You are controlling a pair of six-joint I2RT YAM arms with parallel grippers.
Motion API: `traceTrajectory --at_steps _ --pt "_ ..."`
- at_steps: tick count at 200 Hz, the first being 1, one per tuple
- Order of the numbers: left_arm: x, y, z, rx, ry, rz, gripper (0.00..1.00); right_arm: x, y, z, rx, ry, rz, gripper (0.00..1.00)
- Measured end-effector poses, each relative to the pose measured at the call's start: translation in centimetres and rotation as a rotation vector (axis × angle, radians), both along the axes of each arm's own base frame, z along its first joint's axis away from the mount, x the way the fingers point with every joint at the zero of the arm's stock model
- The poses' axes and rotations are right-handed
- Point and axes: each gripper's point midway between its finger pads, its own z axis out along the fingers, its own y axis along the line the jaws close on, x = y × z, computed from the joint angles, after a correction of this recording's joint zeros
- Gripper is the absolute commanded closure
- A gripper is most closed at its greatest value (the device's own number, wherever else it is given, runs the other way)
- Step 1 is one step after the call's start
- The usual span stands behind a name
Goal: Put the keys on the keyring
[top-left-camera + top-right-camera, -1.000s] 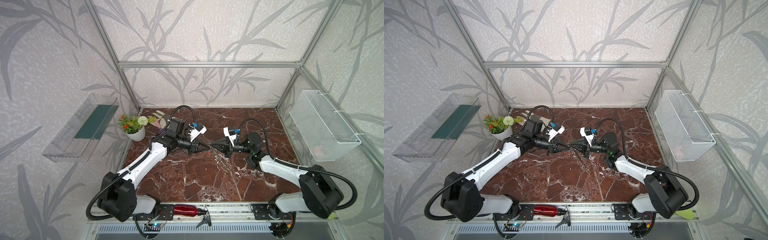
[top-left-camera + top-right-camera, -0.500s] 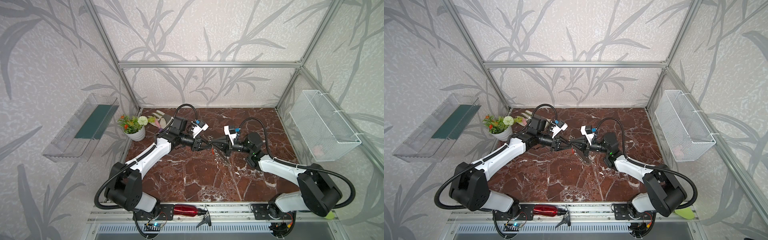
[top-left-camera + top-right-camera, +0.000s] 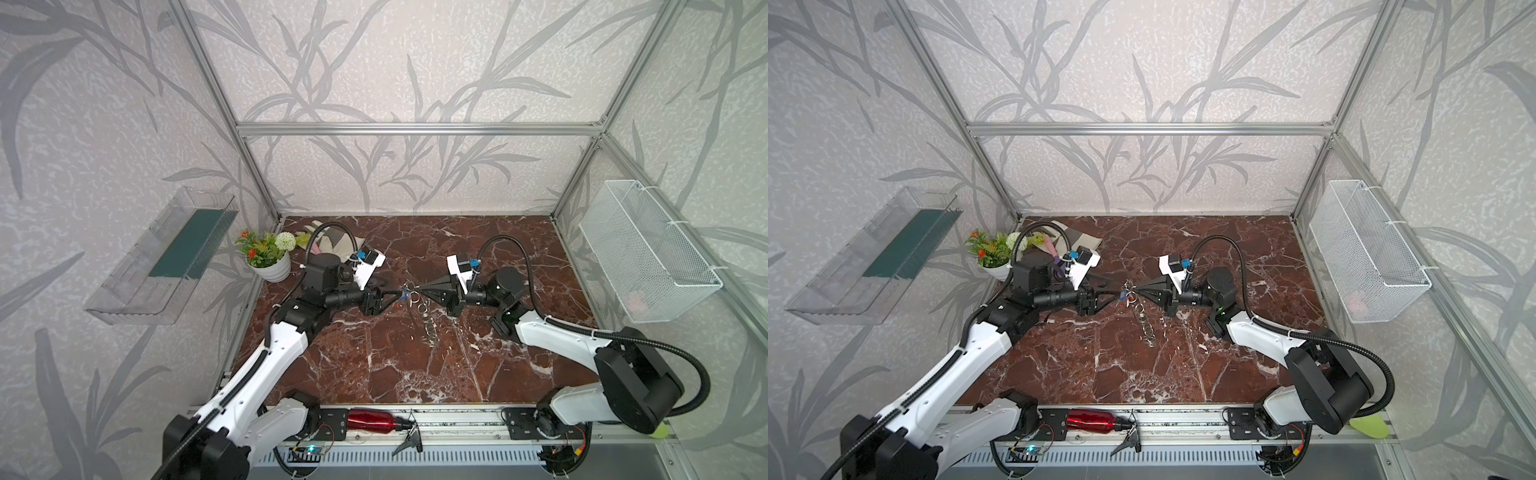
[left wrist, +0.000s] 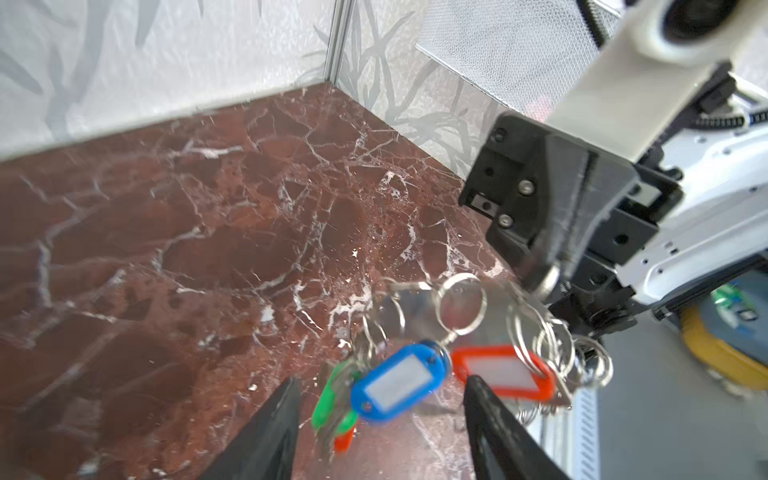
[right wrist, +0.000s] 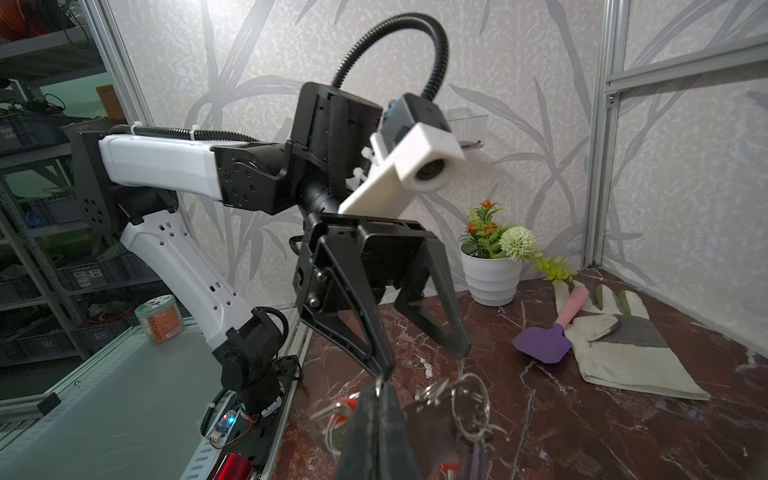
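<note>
**Keyring** (image 4: 419, 301): flat grey plate, blurred in the left wrist view; held in the air over the middle of the table, between the two grippers; in both top views its bright wire split rings (image 3: 429, 326) trail down in a loose string toward the tabletop (image 3: 1145, 324); whether the lowest ring touches the surface cannot be told.

**Keys** (image 4: 361, 332): small silvery metal blades, blurred, hanging from the rings; each has a glossy oblong plastic tag with a white paper window: blue tag (image 4: 398, 384), red-orange tag (image 4: 505, 372), green tag (image 4: 330, 401).

**Right gripper** (image 4: 542, 276): black, tapered fingers pressed together, clenched on the keyring's edge; seen likewise from its own wrist (image 5: 378, 411).

**Left gripper** (image 5: 424, 359): black triangular fingers spread apart, released, clamping nothing; the blue tag hangs between them.

**Tabletop** (image 3: 374, 365): polished red-brown marble pattern with white veins.

**Far left corner**: white ribbed pot (image 5: 490, 276) of artificial flowers; pale fabric work glove (image 5: 623, 345) lying flat; purple trowel (image 5: 542, 343) with a pink handle, resting against the glove.

**Walls**: white wire-mesh basket (image 3: 648, 253) on the right; clear plastic shelf (image 3: 162, 257) with a dark green liner on the left.

**Front rail**: glossy red bottle (image 3: 370, 419) lying on its side.
</note>
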Motion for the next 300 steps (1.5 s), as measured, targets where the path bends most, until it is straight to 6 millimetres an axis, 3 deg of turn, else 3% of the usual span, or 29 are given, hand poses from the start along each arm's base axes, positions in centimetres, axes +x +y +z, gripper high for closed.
traceTrajectory --at_steps 49,98,124,141,200,240,280,300 --pt "-2.8 -1.7 2.6 -0.077 -0.169 -0.103 0.45 0.0 -0.1 0.2 0.009 0.002 0.001 1.0" --pt "-0.9 -4.1 0.7 -0.061 -0.137 -0.149 0.54 -0.1 -0.1 0.3 0.012 0.008 0.011 1.0" --pt "-0.4 -4.5 0.8 -0.073 -0.147 -0.153 0.54 -0.1 -0.1 0.3 0.011 0.009 0.012 1.0" --pt "-0.6 -4.7 1.4 -0.096 -0.16 -0.172 0.55 -0.3 -0.1 0.3 0.01 0.008 0.019 1.0" --pt "-0.8 -5.1 2.0 -0.135 -0.153 -0.203 0.72 -0.3 -0.2 0.5 0.016 -0.001 0.026 1.0" --pt "-1.7 -5.6 2.3 -0.161 -0.137 -0.263 0.73 0.0 -0.1 0.0 0.009 0.014 0.021 1.0" --pt "-2.0 -5.7 2.5 -0.167 -0.128 -0.278 0.86 -0.2 -0.1 0.0 0.008 0.015 0.03 1.0" --pt "-2.0 -5.7 2.4 -0.162 -0.132 -0.281 0.86 -0.2 -0.1 0.0 0.007 0.019 0.033 1.0"
